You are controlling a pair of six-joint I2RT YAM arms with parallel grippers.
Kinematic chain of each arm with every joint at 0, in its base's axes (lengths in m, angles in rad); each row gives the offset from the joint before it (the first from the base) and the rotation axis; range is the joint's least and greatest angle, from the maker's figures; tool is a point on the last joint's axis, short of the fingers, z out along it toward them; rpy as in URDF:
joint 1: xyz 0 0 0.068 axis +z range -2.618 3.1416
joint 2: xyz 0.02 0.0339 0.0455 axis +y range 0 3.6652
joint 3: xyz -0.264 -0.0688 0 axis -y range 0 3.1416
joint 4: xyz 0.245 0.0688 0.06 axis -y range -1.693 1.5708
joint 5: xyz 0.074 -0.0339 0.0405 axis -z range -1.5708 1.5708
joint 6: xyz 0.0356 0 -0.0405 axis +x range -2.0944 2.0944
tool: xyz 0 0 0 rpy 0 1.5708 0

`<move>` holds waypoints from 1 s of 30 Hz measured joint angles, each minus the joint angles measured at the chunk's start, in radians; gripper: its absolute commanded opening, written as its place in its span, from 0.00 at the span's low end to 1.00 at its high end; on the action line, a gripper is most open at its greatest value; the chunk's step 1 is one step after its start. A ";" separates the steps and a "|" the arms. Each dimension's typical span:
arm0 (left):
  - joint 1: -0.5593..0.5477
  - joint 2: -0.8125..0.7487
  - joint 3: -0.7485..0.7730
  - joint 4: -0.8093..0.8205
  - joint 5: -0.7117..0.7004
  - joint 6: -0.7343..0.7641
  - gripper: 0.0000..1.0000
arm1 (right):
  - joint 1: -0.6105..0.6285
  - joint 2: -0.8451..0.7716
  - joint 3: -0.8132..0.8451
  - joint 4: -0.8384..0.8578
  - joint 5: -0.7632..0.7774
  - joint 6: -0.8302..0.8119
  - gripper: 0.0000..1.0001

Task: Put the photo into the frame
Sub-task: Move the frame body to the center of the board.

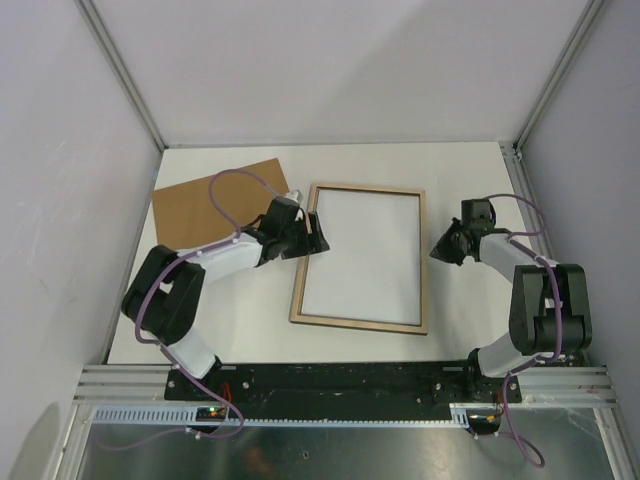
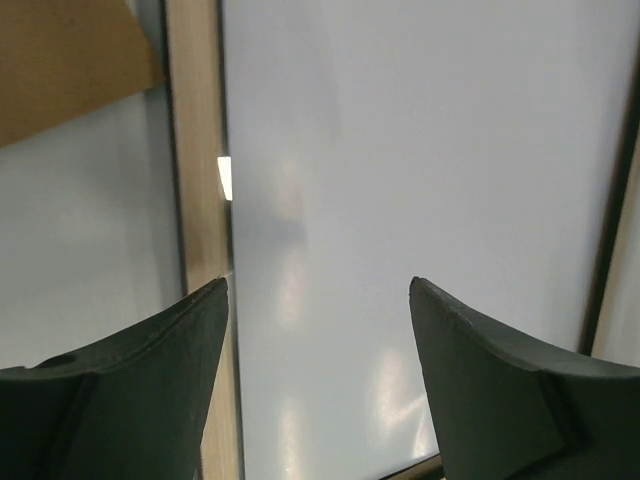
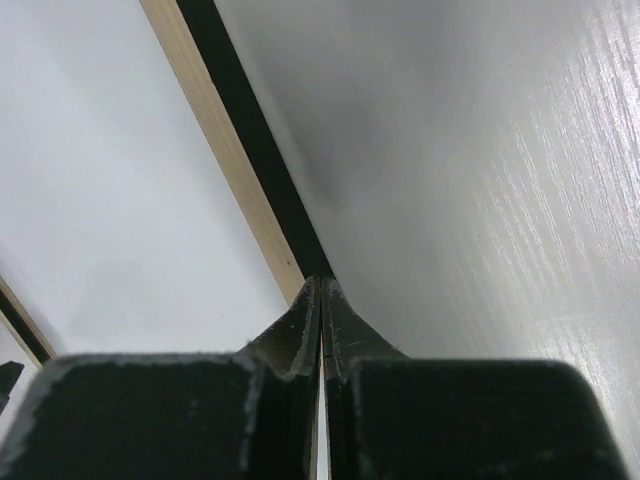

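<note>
The frame (image 1: 358, 322) lies flat in the middle of the table with its light wood back up. Its inside (image 1: 365, 255) shows only a plain, glossy white surface; no building print shows, so I cannot tell whether the photo lies in it. My left gripper (image 1: 318, 238) is open and empty over the frame's left rail (image 2: 200, 150), one finger on each side of it (image 2: 320, 285). My right gripper (image 1: 438, 250) is shut, low at the table, with its tips (image 3: 322, 285) against the outer edge of the frame's right rail (image 3: 220, 140).
A plain brown backing board (image 1: 220, 200) lies on the table left of the frame, behind my left arm, and its corner shows in the left wrist view (image 2: 60, 60). Grey walls with metal posts close in the table on three sides.
</note>
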 measured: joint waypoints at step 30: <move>0.110 0.174 0.129 -0.135 -0.182 0.059 0.02 | 0.025 -0.062 0.000 -0.053 0.067 -0.049 0.02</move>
